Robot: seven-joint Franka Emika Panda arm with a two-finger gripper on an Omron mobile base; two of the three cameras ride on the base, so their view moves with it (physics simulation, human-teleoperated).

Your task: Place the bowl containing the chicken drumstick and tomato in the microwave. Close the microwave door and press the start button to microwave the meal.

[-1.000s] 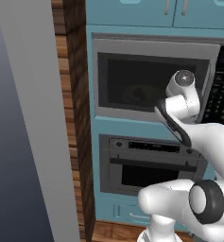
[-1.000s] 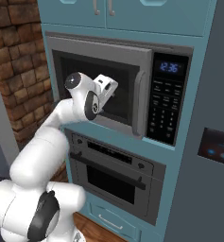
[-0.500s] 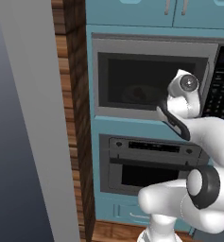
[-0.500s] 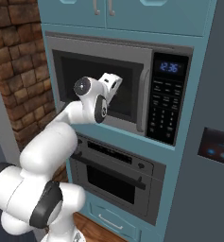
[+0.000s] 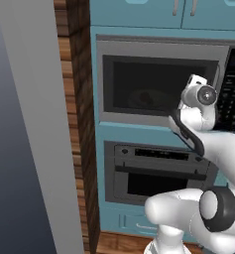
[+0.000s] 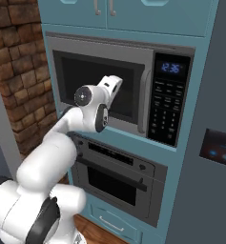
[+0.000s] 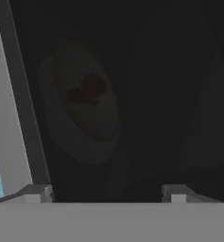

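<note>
The bowl (image 7: 87,101), with the dim red tomato (image 7: 94,86) and darker chicken drumstick (image 7: 78,96) in it, sits inside the microwave (image 6: 121,90) behind the dark window of the microwave door (image 6: 102,83), which appears shut. The pincer (image 7: 106,191), its fingers spread apart and grasping nothing, faces that window close up. By this reckoning, loading and closing are done and only the start button on the keypad strip (image 6: 163,110), to the right of the door, is left.

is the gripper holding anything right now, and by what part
Nothing is held. The gripper is open and empty, facing the closed microwave door; the bowl sits inside behind the glass.
</note>
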